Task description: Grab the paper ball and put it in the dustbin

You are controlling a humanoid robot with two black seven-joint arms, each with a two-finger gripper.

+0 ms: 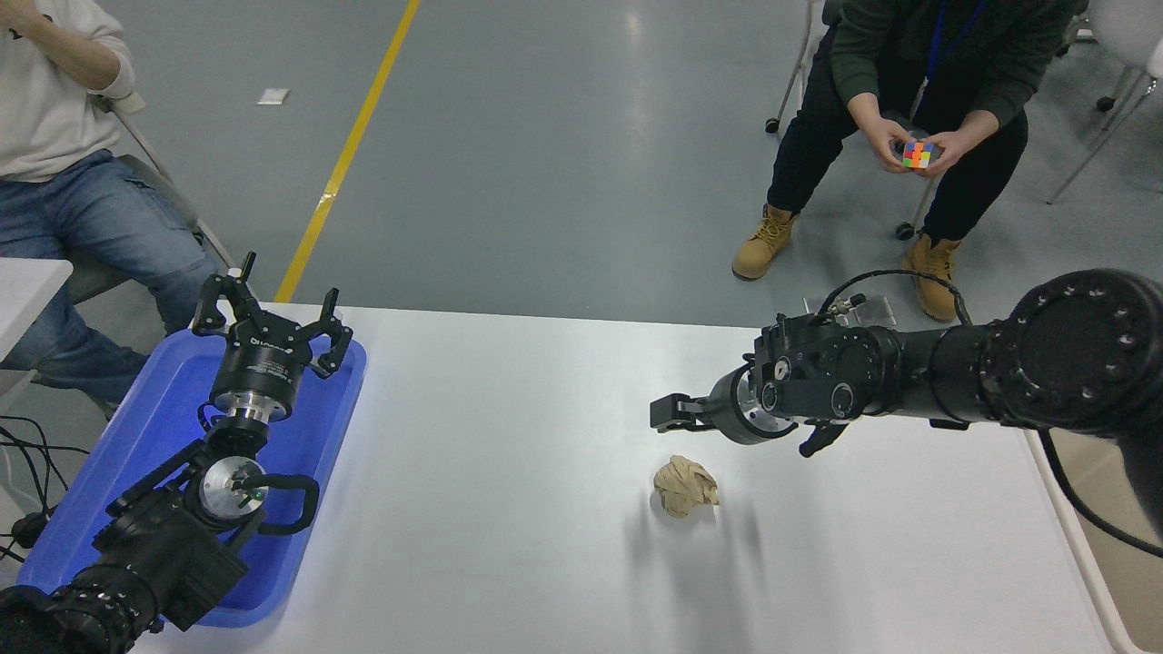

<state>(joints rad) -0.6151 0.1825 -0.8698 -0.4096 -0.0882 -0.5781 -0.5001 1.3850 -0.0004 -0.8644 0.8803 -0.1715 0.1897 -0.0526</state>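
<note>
Near, lower left of frame: we log the left arm [154, 545], parked over a blue tray [136, 436] at the table's left edge. Its left gripper [271, 320] points away from the camera, fingers spread wide, holding nothing.

Near to middle: the table [500, 509], white, fills the lower frame.

Middle, right of centre: we list the paper ball [686, 487], tan and crumpled, resting on the table with a soft shadow below it, touched by nothing.

Just above it in the frame: the right arm [999, 372] comes in from the right edge and lies roughly level across the table. The right gripper [727, 427] sits near the ball, a little above and to its right, apart from it. One finger [670, 411] juts left and another [818, 440] shows below the wrist, so we read it as spread wide and empty.

Right edge, lower: a strip of the dustbin [1090, 581], pale rim and part of the tan inside, beside the table and mostly hidden behind the arm.

Far, upper right: a seated person holding a cube [919, 153] in both hands.

Far, upper left: a second person [54, 136], seated. A yellow line [350, 150] runs across the grey floor.
</note>
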